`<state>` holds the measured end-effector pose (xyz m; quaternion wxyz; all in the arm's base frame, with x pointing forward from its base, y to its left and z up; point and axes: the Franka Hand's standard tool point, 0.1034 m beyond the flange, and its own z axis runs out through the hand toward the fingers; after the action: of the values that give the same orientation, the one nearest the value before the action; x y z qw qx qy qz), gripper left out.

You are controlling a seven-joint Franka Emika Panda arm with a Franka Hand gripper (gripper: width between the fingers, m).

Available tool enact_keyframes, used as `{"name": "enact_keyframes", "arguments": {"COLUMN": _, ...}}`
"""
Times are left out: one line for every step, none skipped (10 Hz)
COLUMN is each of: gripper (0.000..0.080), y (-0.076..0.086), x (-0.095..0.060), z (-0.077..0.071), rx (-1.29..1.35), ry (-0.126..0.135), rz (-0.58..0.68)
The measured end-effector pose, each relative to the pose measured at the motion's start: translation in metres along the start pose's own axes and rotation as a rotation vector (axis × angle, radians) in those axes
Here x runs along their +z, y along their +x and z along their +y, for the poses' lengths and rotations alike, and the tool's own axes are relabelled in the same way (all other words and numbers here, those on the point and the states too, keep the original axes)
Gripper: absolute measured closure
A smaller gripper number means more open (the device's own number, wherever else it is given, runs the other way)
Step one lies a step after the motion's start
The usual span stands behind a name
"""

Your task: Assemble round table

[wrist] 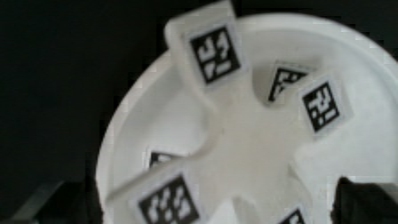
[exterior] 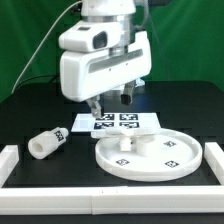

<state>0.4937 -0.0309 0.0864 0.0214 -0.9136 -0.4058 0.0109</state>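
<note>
**Hand poised over the disc, nothing joined yet**

From where I stand, the assembly has hardly begun. The large white plastic round disc with its raised rim lies flat on the black desk, towards the exterior view's right and near the front edge. The short, thick white cylindrical leg lies on its side well apart from it, off to the exterior view's left. Both carry small black-and-white square tags. No part is fitted to another.

The arm's white two-finger hand hangs in the air just behind the disc, above the thin white marker board. Its fingers stand apart and there is nothing between them: it is open and empty, and touches neither part. The wrist view, rather blurred, shows a separate white, tagged part with several arms lying on the disc, and black desk at the left, so the camera is looking down on the disc and not on the leg.

My reading is that the step in hand is the approach to the disc, perhaps to take it by the rim and set it where the leg can be fitted. That would call for the hand to come down with one finger on either side of the rim, since the broad flat face offers no hold, and to close only once it is low enough to catch the edge squarely. It could equally swing over to the leg; I cannot tell which.
</note>
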Motion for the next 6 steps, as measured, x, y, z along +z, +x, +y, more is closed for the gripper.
{"name": "enact_keyframes", "arguments": {"gripper": 0.015, "y": -0.01, "x": 0.006, "z": 0.005, "rx": -0.044, "ry": 0.007, "rz": 0.013}}
{"name": "enact_keyframes", "arguments": {"gripper": 0.015, "y": -0.017, "x": 0.012, "z": 0.014, "rx": -0.118, "ry": -0.023, "rz": 0.03}}
{"name": "enact_keyframes", "arguments": {"gripper": 0.015, "y": -0.02, "x": 0.014, "z": 0.018, "rx": -0.152, "ry": -0.072, "rz": 0.054}}
{"name": "enact_keyframes", "arguments": {"gripper": 0.015, "y": -0.021, "x": 0.016, "z": 0.014, "rx": -0.154, "ry": -0.096, "rz": 0.065}}
{"name": "enact_keyframes", "arguments": {"gripper": 0.015, "y": -0.022, "x": 0.016, "z": 0.014, "rx": -0.152, "ry": -0.084, "rz": 0.059}}
{"name": "enact_keyframes", "arguments": {"gripper": 0.015, "y": -0.022, "x": 0.016, "z": 0.015, "rx": -0.151, "ry": -0.085, "rz": 0.059}}
